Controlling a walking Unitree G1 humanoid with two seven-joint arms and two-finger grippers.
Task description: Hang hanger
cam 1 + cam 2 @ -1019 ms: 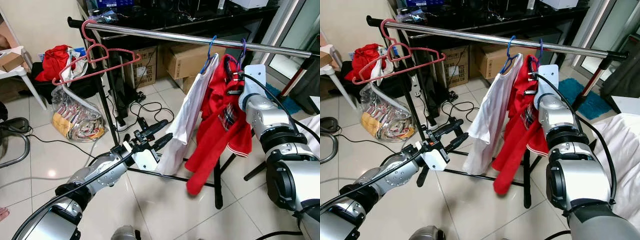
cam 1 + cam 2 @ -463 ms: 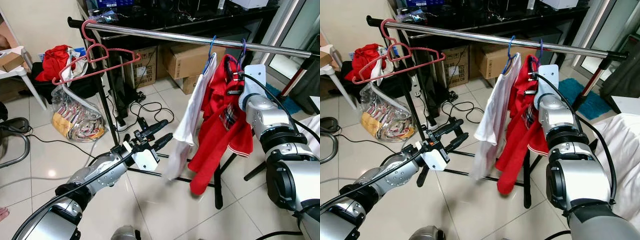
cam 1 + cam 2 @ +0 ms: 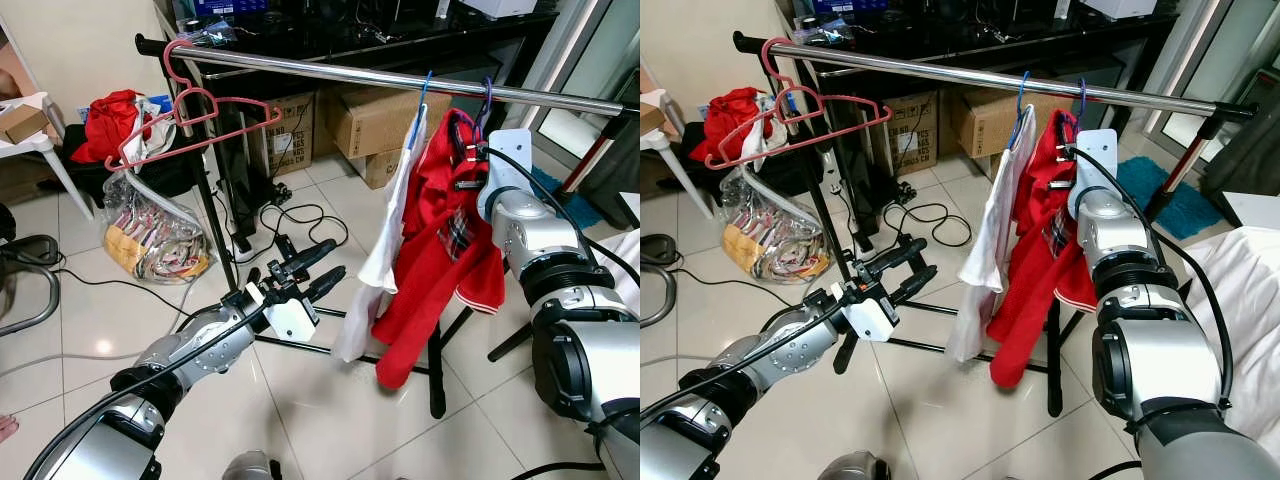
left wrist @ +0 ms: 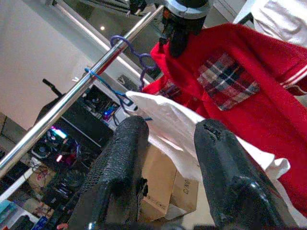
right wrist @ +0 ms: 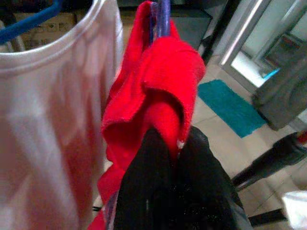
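— Where on the rail [image 3: 330, 72]?

— Toward its right end. Purple hanger [image 3: 484, 102] hooked over it, carrying a red shirt [image 3: 440, 240], just beside a blue hanger [image 3: 420, 100] with a white shirt [image 3: 385, 250].

— Right gripper [image 5: 175, 143]?

— Raised to the red shirt's collar, fingers pinched together on the cloth there, probably on the purple hanger too; hard to tell through the folds.

— Left gripper [image 3: 305, 268]?

— Low, in front of the rack, fingers spread, gripping nothing.

— Other end of the rail?

— A pink hanger, bare.
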